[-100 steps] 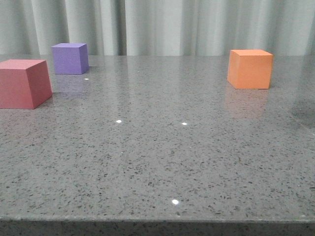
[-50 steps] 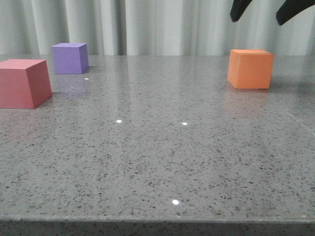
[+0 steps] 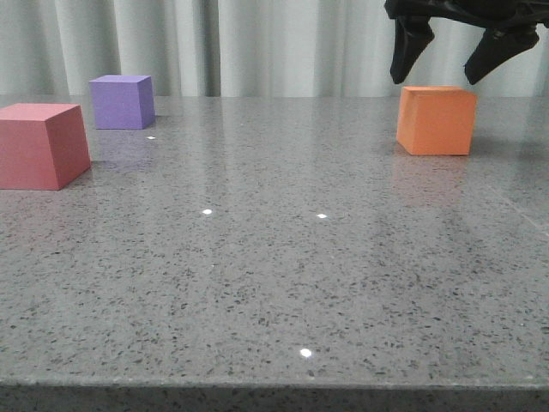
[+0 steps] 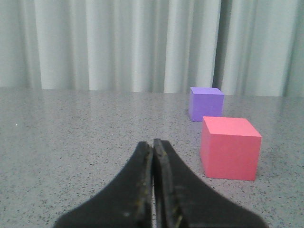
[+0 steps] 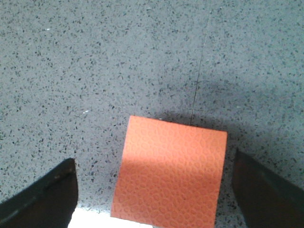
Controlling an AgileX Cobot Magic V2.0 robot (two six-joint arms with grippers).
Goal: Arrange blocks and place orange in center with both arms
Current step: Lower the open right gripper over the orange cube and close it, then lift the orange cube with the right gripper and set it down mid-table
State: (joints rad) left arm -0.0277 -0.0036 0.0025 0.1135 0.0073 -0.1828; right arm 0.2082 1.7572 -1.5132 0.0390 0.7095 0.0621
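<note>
The matte orange foam cube (image 3: 437,120) sits on the grey speckled stone desk (image 3: 274,283), far right side, resting flat on its base; my right gripper (image 3: 451,57) hangs just above it w/ fingers spread wide, one tip each side of the cube's top, not touching; in the right wrist view the orange cube (image 5: 170,173) lies between the two dark fingertips (image 5: 40,199), clear gaps on both sides, a shadow on the desk (image 5: 95,57) round its far edge; a thin seam line runs across the desk beyond it.

Well apart, on the left side, the matte red-pink foam cube (image 3: 41,145) stands near the desk's left edge; the matte purple foam cube (image 3: 123,101) is behind it, farther back, near but not touching; pale pleated curtain (image 3: 257,43) behind the desk.

My left gripper (image 4: 153,147) is pressed together, holding nothing, low over the desk; red-pink cube (image 4: 230,147) & purple cube (image 4: 205,103) ahead of it, off to one side.
</note>
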